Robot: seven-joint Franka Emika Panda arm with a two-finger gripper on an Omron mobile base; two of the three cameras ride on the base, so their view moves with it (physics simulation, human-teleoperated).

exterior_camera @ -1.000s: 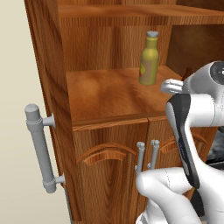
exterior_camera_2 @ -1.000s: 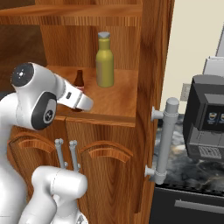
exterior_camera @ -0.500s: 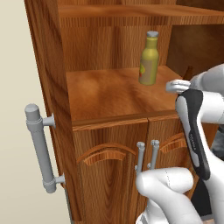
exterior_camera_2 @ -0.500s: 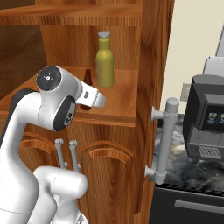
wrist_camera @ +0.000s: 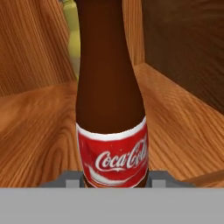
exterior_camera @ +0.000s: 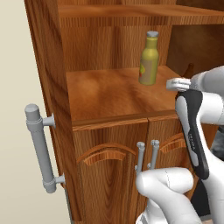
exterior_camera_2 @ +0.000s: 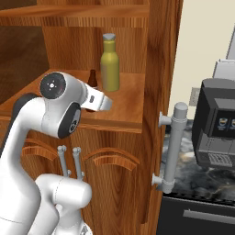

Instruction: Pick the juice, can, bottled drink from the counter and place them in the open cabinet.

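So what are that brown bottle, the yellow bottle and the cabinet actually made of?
The bottled drink looks like dark brown glass or glossy plastic, going by its smooth sheen; its red label seems printed film. The juice looks like matte yellow plastic with a grey cap. The open cabinet reads as varnished reddish wood, with clear grain, and its bar handles look like dull grey metal.

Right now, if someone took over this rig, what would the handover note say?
Gripper: shut on the bottled drink, holding it upright over the shelf of the open cabinet; whether its base touches the wood I cannot tell.
Juice: standing upright on that same shelf, behind the bottled drink.
Done: juice placed; bottled drink brought into the cabinet.
Left: set the bottled drink down and release it, then fetch the can from the counter and put it in the cabinet too.
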